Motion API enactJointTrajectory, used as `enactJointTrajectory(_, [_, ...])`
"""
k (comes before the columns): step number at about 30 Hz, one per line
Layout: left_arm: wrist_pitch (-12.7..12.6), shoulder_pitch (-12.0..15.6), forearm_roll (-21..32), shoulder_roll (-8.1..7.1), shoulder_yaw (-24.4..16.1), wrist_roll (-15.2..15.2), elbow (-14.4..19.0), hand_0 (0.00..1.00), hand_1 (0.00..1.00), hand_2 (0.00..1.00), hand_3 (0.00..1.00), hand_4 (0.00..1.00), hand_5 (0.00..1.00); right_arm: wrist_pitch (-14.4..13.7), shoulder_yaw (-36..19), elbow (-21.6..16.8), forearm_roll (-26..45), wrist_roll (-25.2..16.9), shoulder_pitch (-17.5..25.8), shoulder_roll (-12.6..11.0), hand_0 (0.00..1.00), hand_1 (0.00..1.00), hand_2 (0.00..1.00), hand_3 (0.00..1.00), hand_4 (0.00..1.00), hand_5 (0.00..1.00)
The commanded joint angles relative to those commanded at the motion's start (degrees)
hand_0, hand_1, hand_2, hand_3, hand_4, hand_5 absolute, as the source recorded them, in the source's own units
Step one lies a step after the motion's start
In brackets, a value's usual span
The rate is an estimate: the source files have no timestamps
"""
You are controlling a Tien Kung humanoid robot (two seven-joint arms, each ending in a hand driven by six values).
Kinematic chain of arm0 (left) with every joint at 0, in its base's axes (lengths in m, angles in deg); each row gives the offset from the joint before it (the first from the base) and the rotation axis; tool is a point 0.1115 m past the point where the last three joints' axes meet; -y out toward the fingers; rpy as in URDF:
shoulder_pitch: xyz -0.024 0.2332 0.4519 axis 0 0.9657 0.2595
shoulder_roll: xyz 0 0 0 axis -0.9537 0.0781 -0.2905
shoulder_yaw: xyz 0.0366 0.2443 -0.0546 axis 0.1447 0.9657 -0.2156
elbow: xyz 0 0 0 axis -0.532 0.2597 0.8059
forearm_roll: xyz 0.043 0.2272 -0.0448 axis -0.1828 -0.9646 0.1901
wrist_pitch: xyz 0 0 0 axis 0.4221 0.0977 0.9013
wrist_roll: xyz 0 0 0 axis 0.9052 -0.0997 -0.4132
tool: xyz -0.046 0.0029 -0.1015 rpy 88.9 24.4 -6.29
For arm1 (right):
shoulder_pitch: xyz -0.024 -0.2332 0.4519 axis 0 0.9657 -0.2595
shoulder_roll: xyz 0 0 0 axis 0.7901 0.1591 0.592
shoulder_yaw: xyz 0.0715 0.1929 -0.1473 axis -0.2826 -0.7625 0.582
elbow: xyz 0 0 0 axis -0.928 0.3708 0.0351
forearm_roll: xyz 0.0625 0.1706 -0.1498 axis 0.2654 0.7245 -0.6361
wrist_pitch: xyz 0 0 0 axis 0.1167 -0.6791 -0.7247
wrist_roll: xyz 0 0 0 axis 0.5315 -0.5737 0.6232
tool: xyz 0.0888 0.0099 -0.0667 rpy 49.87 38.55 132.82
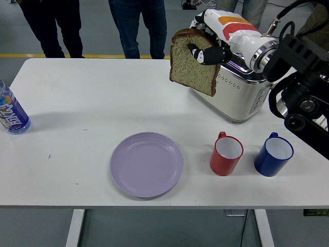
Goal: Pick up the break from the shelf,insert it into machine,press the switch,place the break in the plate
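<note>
My right hand (pixel 206 49) is shut on a slice of brown bread (pixel 193 63) and holds it upright in the air, left of the white and chrome toaster (pixel 241 90) and well above the table. The bread hides the toaster's left end. The lilac plate (pixel 146 163) lies lower on the table, near the front edge, below and left of the bread. The left hand is out of view.
A red mug (pixel 226 154) and a blue mug (pixel 273 154) stand right of the plate. A water bottle (pixel 11 113) lies at the left edge. Several people's legs (pixel 139 25) stand beyond the far edge.
</note>
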Motion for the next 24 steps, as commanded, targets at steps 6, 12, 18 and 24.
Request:
enactJointTrajectory(6, [-0.02, -0.11, 0.19, 0.01, 0.08, -0.07, 0.0, 0.629, 0.497, 0.503, 0.538, 0.33, 0.796, 0.22, 1.48, -1.73, 1.54, 0.43, 1.6, 0.87, 0.084, 0.153, 0.406, 0.482, 0.43, 0.027])
enactJointTrajectory(12, [-0.03, -0.14, 0.2, 0.0, 0.04, -0.09, 0.0, 0.628, 0.497, 0.503, 0.538, 0.33, 0.797, 0.24, 2.8, -2.97, 2.06, 0.67, 2.77, 1.35, 0.082, 0.153, 0.405, 0.481, 0.429, 0.029])
enactJointTrajectory(18, [0.01, -0.1, -0.08, 0.04, -0.16, -0.03, 0.0, 0.627, 0.498, 0.502, 0.537, 0.33, 0.797, 0.07, 4.23, -4.4, 2.5, 0.87, 4.24, 2.02, 0.081, 0.151, 0.404, 0.48, 0.428, 0.029])
enactJointTrajectory(24, [0.01, -0.06, -0.16, 0.08, -0.23, -0.01, 0.0, 0.629, 0.498, 0.502, 0.538, 0.33, 0.797, -0.22, 5.33, -5.56, 2.94, 0.88, 5.66, 2.77, 0.081, 0.151, 0.404, 0.479, 0.427, 0.029])
